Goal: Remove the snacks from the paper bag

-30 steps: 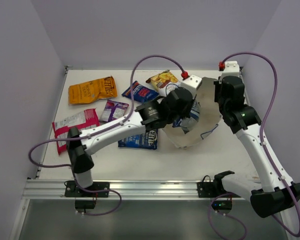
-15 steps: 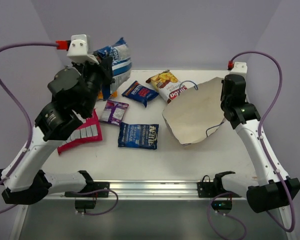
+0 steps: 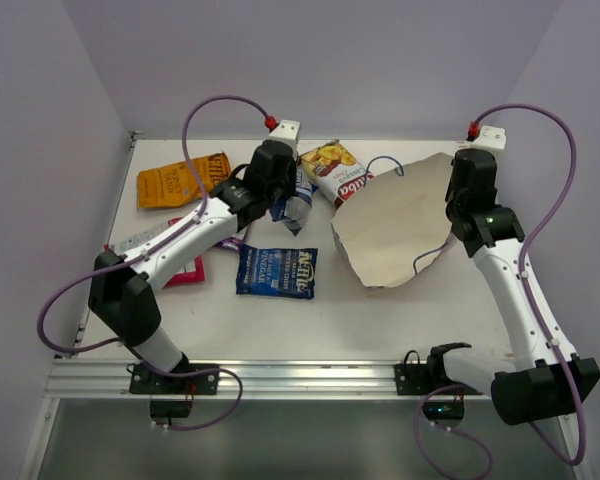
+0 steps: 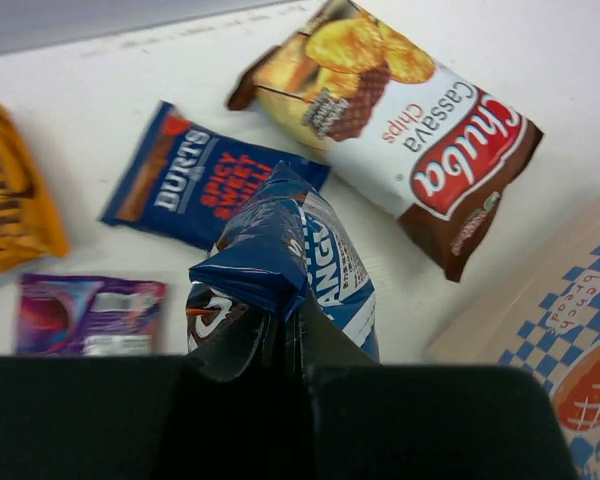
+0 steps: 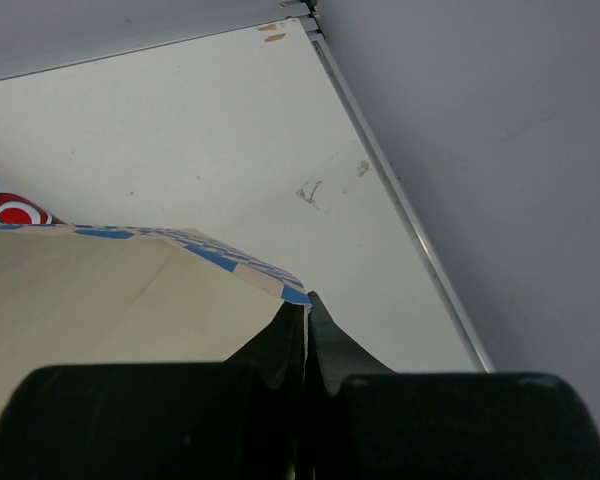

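My left gripper (image 3: 284,200) is shut on a pale blue-white packet (image 3: 298,207) and holds it over the table's back middle; in the left wrist view the packet (image 4: 310,250) rises from the closed jaws (image 4: 292,335). My right gripper (image 3: 456,205) is shut on a corner of the tan paper bag (image 3: 395,225), which lies tilted at the right; the wrist view shows its checkered edge (image 5: 240,268) pinched between the fingers (image 5: 305,312). On the table lie the brown-and-white chip bag (image 4: 400,120), a dark blue packet (image 4: 210,180), a purple one (image 4: 90,315) and the orange one (image 3: 180,180).
Another dark blue packet (image 3: 277,271) lies flat in the middle front. The magenta packet (image 3: 175,262) is partly under my left arm. The bag's blue handle loops (image 3: 425,258) stick out at its edges. Walls close the table at left, back and right.
My left arm went from the bag's mouth up high to the far left with the blue-white packet, then down over the table's back middle. The bag settled flatter; my right gripper kept its hold.
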Motion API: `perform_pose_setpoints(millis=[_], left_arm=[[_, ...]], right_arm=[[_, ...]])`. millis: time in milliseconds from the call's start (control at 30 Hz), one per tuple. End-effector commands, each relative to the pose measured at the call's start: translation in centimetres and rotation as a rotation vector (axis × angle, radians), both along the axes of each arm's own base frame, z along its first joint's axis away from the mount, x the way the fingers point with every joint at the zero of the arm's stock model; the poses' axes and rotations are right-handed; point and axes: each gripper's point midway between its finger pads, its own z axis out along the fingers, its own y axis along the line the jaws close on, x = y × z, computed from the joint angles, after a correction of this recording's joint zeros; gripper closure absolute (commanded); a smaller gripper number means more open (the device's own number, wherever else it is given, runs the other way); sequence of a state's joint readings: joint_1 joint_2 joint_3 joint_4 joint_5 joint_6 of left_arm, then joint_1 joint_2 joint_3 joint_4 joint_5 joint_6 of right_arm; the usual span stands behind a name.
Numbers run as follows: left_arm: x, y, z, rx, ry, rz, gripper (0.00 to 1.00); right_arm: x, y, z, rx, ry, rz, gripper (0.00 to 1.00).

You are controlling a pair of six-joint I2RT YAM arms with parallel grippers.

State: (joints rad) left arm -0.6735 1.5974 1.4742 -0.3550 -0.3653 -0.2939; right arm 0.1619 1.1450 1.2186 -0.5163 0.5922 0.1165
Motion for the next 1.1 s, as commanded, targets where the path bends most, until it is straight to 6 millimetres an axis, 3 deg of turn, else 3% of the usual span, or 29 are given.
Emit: perform_pose_setpoints(millis=[0, 33, 67, 100, 133, 200, 333, 400, 433, 500, 533, 633, 700, 733, 800, 900, 933, 967, 1000, 1067], left_arm=[[1.6, -4.0, 2.5, -0.288, -0.057, -0.086, 1.00], [1.8, -4.9, 2.6, -0.341, -0.068, -0.122, 1.00], [1.6, -4.8, 0.0, -0.358, -0.027, -0.114, 1.00], [2.5, -4.6, 0.6, -0.416, -0.079, -0.114, 1.00], [1.9, -4.2, -2.4, -0.429, -0.033, -0.123, 1.00], [2.5, -2.3, -4.2, -0.483, -0.028, -0.070, 1.00], [1.9, 1.2, -11.5, -0.478, 0.121, 0.027, 0.99], [1.6, 2.2, -13.5, -0.433, 0.155, 0.054, 0.90], [1.3, 3.0, -14.7, -0.389, 0.170, 0.075, 0.79], [1.4, 4.2, -15.5, -0.345, 0.175, 0.122, 0.74], [1.7, 5.2, -15.9, -0.317, 0.170, 0.162, 0.63], [2.7, 6.6, -15.7, -0.260, 0.134, 0.196, 0.46], [2.5, 6.8, -17.6, -0.191, 0.200, 0.190, 0.44], [2.9, 6.3, -17.4, -0.189, 0.210, 0.179, 0.42], [2.4, 6.3, -18.8, -0.169, 0.260, 0.178, 0.38], [2.2, 7.4, -17.5, -0.158, 0.229, 0.218, 0.17], [2.5, 7.9, -16.4, -0.153, 0.203, 0.239, 0.03], [2.6, 8.0, -14.1, -0.170, 0.163, 0.242, 0.00], [2.0, 8.5, -13.5, -0.149, 0.181, 0.249, 0.00], [2.2, 8.5, -8.4, -0.189, 0.096, 0.239, 0.00]], right_arm=[[-0.4, -0.4, 0.6, 0.025, -0.044, -0.030, 1.00], [-0.5, -0.6, 0.6, 0.023, -0.044, -0.034, 1.00], [-0.5, -0.7, 0.6, 0.024, -0.045, -0.036, 1.00], [-0.6, -0.8, 0.5, 0.025, -0.044, -0.040, 1.00], [-0.6, -0.8, 0.4, 0.029, -0.042, -0.040, 1.00], [-0.4, -0.7, 0.5, 0.038, -0.046, -0.037, 1.00], [-0.1, -0.6, 0.3, 0.056, -0.046, -0.033, 1.00], [0.0, -0.7, 0.6, 0.063, -0.055, -0.038, 1.00], [0.0, -0.9, 0.8, 0.067, -0.060, -0.044, 1.00], [0.2, -1.4, 1.3, 0.073, -0.071, -0.056, 1.00], [0.3, -1.7, 1.4, 0.078, -0.074, -0.064, 1.00], [1.0, -2.7, 1.8, 0.107, -0.085, -0.088, 1.00], [1.4, -3.7, 1.5, 0.113, -0.072, -0.116, 1.00], [1.5, -4.7, 1.5, 0.126, -0.077, -0.145, 1.00], [2.2, -5.8, 1.3, 0.159, -0.073, -0.164, 1.00], [2.8, -7.1, 1.6, 0.185, -0.088, -0.195, 1.00], [3.3, -7.4, 0.9, 0.194, -0.072, -0.204, 1.00], [3.6, -7.6, 0.6, 0.198, -0.064, -0.213, 1.00], [3.6, -8.4, 0.2, 0.204, -0.060, -0.238, 1.00], [4.0, -9.1, -1.5, 0.257, -0.028, -0.269, 1.00]])
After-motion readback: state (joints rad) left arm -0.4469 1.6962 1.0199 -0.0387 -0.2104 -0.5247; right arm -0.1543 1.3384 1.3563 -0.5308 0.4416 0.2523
